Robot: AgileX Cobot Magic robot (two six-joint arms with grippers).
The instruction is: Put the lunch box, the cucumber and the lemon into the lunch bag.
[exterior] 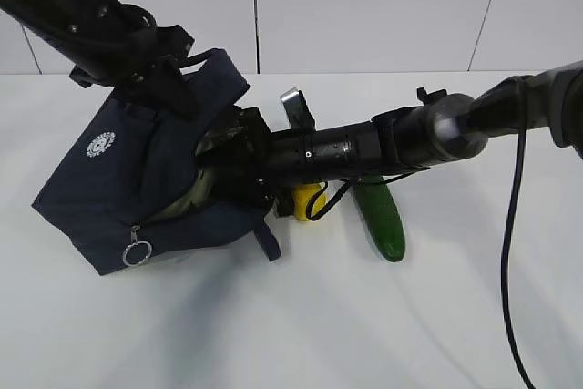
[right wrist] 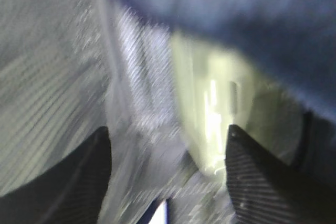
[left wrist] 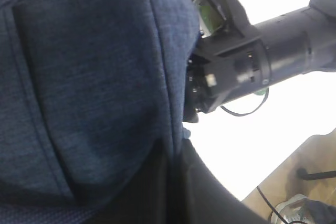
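Observation:
The navy lunch bag [exterior: 118, 179] lies tilted on the white table with its mouth facing right. My left gripper [exterior: 168, 75] is shut on its upper edge and holds it up; in the left wrist view the dark jaws [left wrist: 176, 182] pinch the blue fabric [left wrist: 89, 77]. My right gripper [exterior: 228, 166] reaches into the bag mouth. Its fingers [right wrist: 252, 177] stand wide apart inside, with the pale green lunch box [right wrist: 210, 108] lying just ahead against the silver lining. The lemon [exterior: 308, 199] and the cucumber [exterior: 383, 216] lie on the table under the right arm.
The bag's zipper ring pull [exterior: 137, 250] hangs at its lower front. The right arm [left wrist: 252, 66] crosses the table's middle, and its black cable [exterior: 510, 252] trails down on the right. A white wall stands behind the table.

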